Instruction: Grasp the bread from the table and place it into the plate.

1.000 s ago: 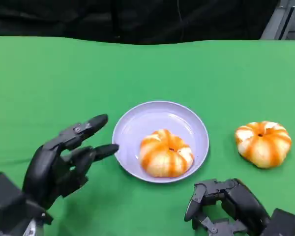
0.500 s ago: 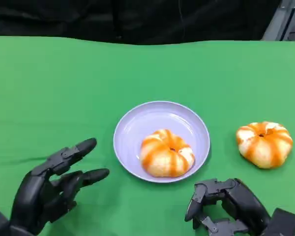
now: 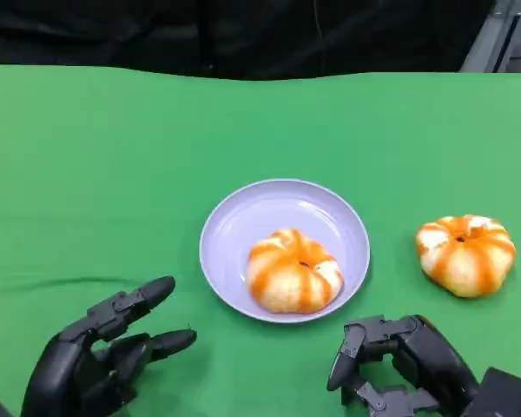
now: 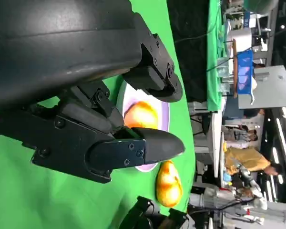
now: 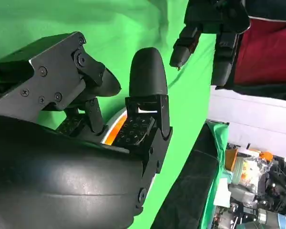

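Note:
A round orange-and-white striped bread (image 3: pixel 293 270) lies inside the lavender plate (image 3: pixel 243 228) at the table's middle, toward the plate's near side. A second, similar bread (image 3: pixel 465 253) sits on the green cloth to the plate's right. My left hand (image 3: pixel 100 358) is low at the near left, fingers spread and empty, well short of the plate. My right hand (image 3: pixel 408 360) rests at the near right with its fingers curled in, holding nothing. The left wrist view shows the plate (image 4: pixel 131 97) with its bread (image 4: pixel 141 115), and the other bread (image 4: pixel 169 183) beyond my left hand's fingers (image 4: pixel 133 148).
Green cloth (image 3: pixel 95 156) covers the whole table, with a dark backdrop past its far edge. In the left wrist view a person (image 4: pixel 250 161) and cluttered tables stand beyond the table. In the right wrist view my left hand (image 5: pixel 214 28) hangs over the cloth.
My left hand has drawn back from the plate's left rim toward the near left corner, still with spread fingers. The right hand and both breads have stayed put.

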Available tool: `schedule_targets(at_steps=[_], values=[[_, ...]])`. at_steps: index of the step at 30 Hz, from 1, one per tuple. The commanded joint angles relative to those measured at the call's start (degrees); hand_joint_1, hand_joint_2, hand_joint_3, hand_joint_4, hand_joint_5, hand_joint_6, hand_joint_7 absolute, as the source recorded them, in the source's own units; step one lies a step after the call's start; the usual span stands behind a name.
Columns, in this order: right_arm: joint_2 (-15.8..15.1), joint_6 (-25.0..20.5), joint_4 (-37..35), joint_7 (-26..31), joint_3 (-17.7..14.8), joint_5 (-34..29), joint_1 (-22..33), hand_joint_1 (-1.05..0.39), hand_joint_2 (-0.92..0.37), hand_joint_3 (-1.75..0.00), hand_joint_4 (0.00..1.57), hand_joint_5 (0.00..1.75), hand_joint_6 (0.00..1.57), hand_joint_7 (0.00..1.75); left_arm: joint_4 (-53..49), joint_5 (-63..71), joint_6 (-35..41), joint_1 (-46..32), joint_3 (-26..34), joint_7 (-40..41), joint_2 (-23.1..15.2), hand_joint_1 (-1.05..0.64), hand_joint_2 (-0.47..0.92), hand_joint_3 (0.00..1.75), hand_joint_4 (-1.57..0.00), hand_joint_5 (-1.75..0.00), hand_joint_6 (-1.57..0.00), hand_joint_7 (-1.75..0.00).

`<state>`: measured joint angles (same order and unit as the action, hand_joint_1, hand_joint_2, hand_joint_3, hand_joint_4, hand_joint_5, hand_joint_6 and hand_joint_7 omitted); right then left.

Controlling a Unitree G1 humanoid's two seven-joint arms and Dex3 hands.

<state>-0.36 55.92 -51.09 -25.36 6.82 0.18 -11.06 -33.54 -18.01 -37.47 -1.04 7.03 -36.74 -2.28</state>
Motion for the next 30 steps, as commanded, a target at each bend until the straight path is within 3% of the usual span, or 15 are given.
schedule_targets(at_steps=[1,7,12,19,23,28,29,30], values=[[-1.08,0.36,-0.24,-0.15,-0.71,0.72,-0.22,0.01,-0.56,-1.03,0.99,1.32,1.0,0.98,0.3,-1.08,-1.01,0.13,-0.23,-1.96,-0.01,-0.24,0.92,0.21,-0.95,0.0,-0.66,-0.01],[-0.94,0.3,-0.33,-0.18,-0.7,0.84,-0.28,0.01,-0.56,-1.04,0.99,1.32,1.0,0.97,0.79,0.13,-2.49,0.24,-0.86,-1.89,0.22,-0.09,0.92,0.18,-0.95,0.0,-0.68,-0.01],[-0.93,0.21,-0.22,-0.17,-0.69,0.85,-0.25,0.01,-0.56,-1.04,0.99,1.32,1.0,0.97,0.7,1.04,-3.43,0.43,-1.15,-1.07,0.22,-0.08,0.92,0.19,-0.95,0.0,-0.69,-0.01],[-1.06,0.12,0.6,0.25,-0.57,0.43,0.09,0.02,-0.56,-1.04,0.99,1.31,1.0,0.98,-0.2,4.83,-6.6,1.19,-1.85,1.87,-0.11,0.01,0.92,0.39,-1.0,-0.01,-0.86,-0.05],[-0.97,0.32,0.41,-0.08,-0.64,0.82,0.02,0.01,-0.56,-1.05,0.99,1.32,1.0,0.98,-2.72,7.76,-10.45,2.43,-2.03,3.76,-0.65,0.01,0.92,0.41,-1.07,-0.03,-1.09,-0.06],[-0.98,0.48,0.21,0.03,-0.69,0.74,-0.05,0.01,-0.55,-1.06,0.99,1.32,1.0,0.98,-4.17,8.57,-12.27,2.9,-2.3,4.82,-0.74,0.01,0.92,0.42,-1.08,-0.02,-1.12,-0.05],[-0.99,0.59,0.05,0.12,-0.72,0.69,-0.11,0.01,-0.55,-1.06,0.99,1.32,1.0,0.99,-4.61,9.06,-12.98,3.02,-2.35,5.3,-0.72,0.01,0.92,0.46,-1.13,-0.34,-1.19,-0.25],[-0.99,0.67,-0.05,0.17,-0.74,0.65,-0.14,0.01,-0.55,-1.06,0.99,1.32,1.0,0.99,-4.99,9.39,-13.52,3.13,-2.42,5.67,-0.72,0.01,0.92,0.48,-1.02,-0.68,-1.13,-0.49]])
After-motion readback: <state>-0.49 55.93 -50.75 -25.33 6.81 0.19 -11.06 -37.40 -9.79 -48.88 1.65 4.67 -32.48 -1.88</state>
